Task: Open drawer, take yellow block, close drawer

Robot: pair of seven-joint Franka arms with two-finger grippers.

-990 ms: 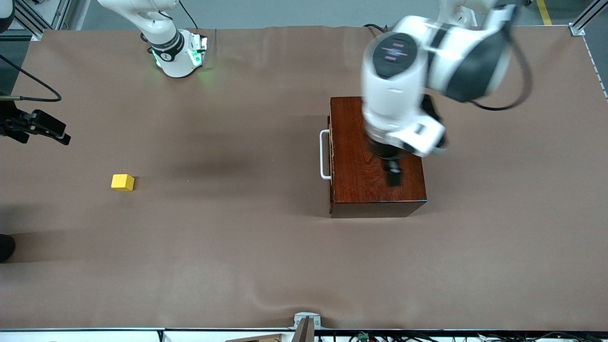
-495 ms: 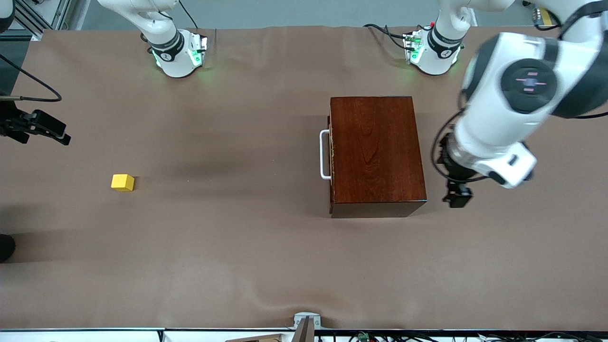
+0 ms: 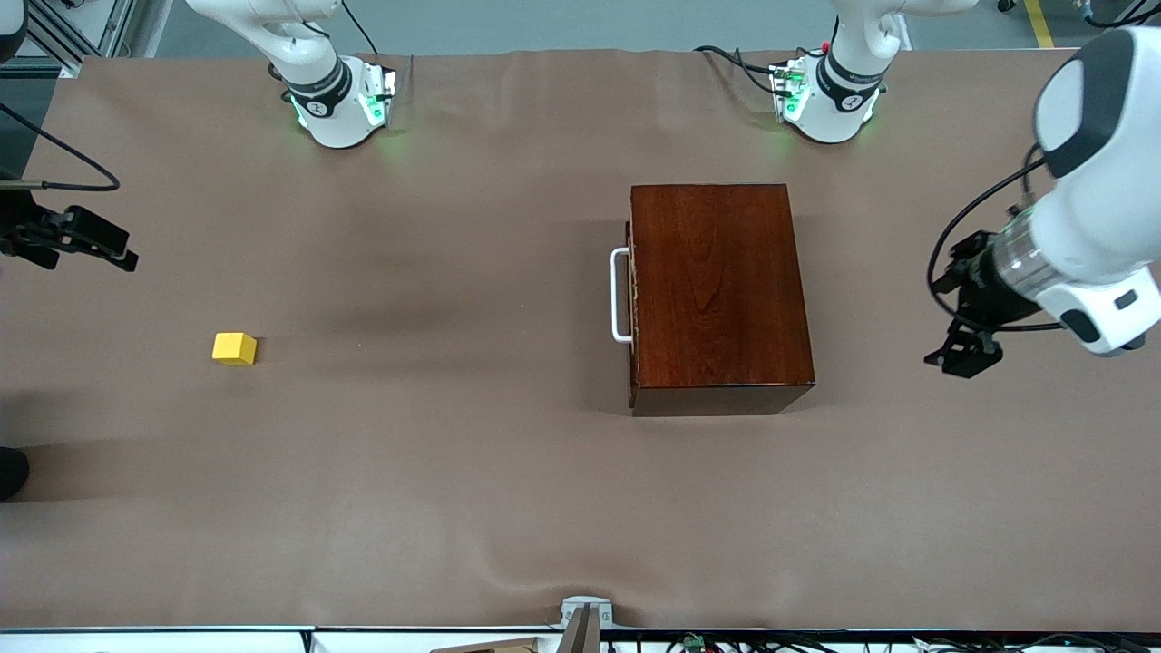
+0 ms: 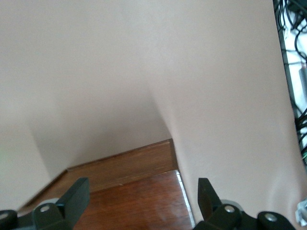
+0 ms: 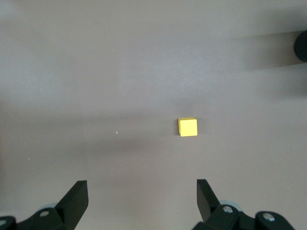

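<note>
Drawer shut in the box, mid-desk. Yellow block on the desk toward my right arm's end. Left gripper over bare desk beside the box, jaws apart. Right gripper above the block, jaws apart.

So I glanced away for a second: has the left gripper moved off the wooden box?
Yes. The left gripper was over the wooden box a second ago; now it hangs open over bare table past the box, toward the left arm's end.
</note>
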